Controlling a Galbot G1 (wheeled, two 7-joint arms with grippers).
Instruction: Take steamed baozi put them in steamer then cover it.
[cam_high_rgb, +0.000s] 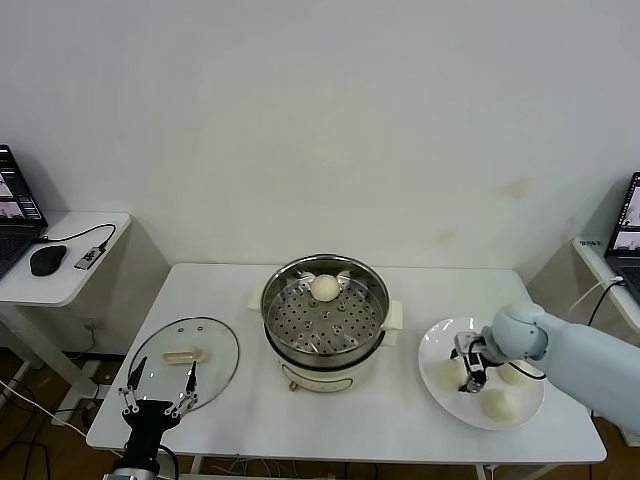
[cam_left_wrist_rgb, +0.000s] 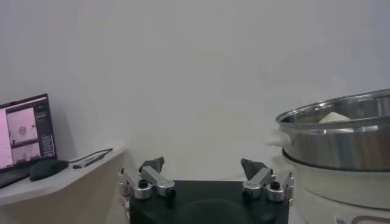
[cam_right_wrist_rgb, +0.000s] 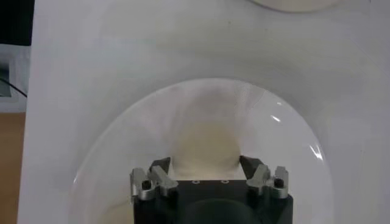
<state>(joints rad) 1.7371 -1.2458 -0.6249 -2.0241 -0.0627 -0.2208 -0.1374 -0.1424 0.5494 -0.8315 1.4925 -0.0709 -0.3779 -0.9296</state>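
The steamer (cam_high_rgb: 324, 320) stands mid-table with one baozi (cam_high_rgb: 324, 288) on its perforated tray; the left wrist view shows its steel wall (cam_left_wrist_rgb: 341, 137) and that bun's top (cam_left_wrist_rgb: 334, 117). Three more baozi lie on a white plate (cam_high_rgb: 480, 420) to the right. My right gripper (cam_high_rgb: 470, 372) reaches down onto the plate and is closing around the leftmost baozi (cam_right_wrist_rgb: 204, 143), with a finger on each side of it (cam_right_wrist_rgb: 204, 164). The cover (cam_high_rgb: 185, 360) lies flat on the table at the left. My left gripper (cam_high_rgb: 158, 385) hangs open at the table's front left corner, beside the cover, holding nothing (cam_left_wrist_rgb: 204, 164).
A side table (cam_high_rgb: 60, 270) at the left carries a laptop, a mouse (cam_high_rgb: 47, 260) and a cable. Another laptop (cam_high_rgb: 625, 235) stands at the far right. The other two plate buns (cam_high_rgb: 517, 375) (cam_high_rgb: 500, 403) lie close beside my right gripper.
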